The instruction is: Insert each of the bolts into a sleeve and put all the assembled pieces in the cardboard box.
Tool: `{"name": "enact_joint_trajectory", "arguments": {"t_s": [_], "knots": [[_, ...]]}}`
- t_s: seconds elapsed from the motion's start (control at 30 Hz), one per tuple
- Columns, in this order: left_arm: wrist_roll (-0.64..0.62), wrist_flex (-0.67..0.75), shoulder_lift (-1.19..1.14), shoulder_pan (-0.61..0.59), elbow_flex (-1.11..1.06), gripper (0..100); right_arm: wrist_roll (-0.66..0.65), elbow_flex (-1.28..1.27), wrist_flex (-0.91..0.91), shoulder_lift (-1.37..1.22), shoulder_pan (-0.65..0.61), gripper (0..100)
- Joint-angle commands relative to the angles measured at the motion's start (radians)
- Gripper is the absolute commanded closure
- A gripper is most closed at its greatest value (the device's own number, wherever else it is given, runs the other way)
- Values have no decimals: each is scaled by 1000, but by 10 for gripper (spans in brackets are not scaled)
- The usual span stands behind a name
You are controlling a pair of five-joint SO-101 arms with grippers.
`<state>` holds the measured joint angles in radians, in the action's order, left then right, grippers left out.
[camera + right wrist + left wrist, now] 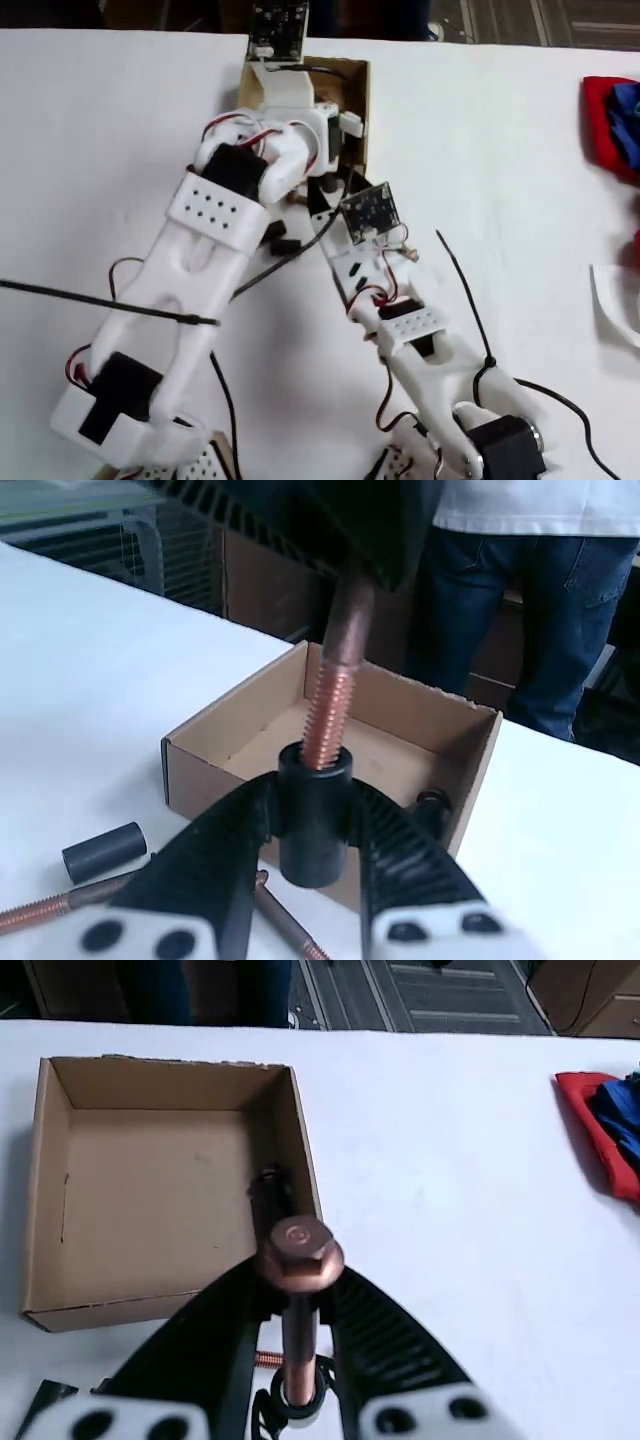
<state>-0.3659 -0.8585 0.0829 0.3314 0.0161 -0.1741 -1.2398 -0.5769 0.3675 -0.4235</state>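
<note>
My left gripper [300, 1285] is shut on a copper bolt [300, 1250] just below its hex head. The bolt's threaded end [330, 710] points down into the mouth of a black sleeve [315, 820]. My right gripper [313, 805] is shut on that sleeve and holds it upright, close to the near wall of the cardboard box [200, 740]. One dark assembled piece [268, 1185] lies inside the box [160, 1180], against its wall. In the high view both arms meet just in front of the box [358, 75].
Two loose black sleeves [105, 850] and two loose bolts [40, 910] [285, 920] lie on the white table beside the box. Red and blue cloth [610, 110] sits at the far right edge, with a white curved object [615, 300] below it.
</note>
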Motion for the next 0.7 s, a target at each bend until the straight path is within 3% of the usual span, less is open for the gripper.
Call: {"name": "enact_joint_trajectory", "arguments": {"t_s": [0.0,0.2,0.67], "knots": [[5,87,11,25,-45,976,-2,17,-2,51,12,977],[5,210,17,23,-140,976,-2,17,-5,51,13,977],[3,201,18,26,-143,976,-2,26,-2,51,15,977]]}}
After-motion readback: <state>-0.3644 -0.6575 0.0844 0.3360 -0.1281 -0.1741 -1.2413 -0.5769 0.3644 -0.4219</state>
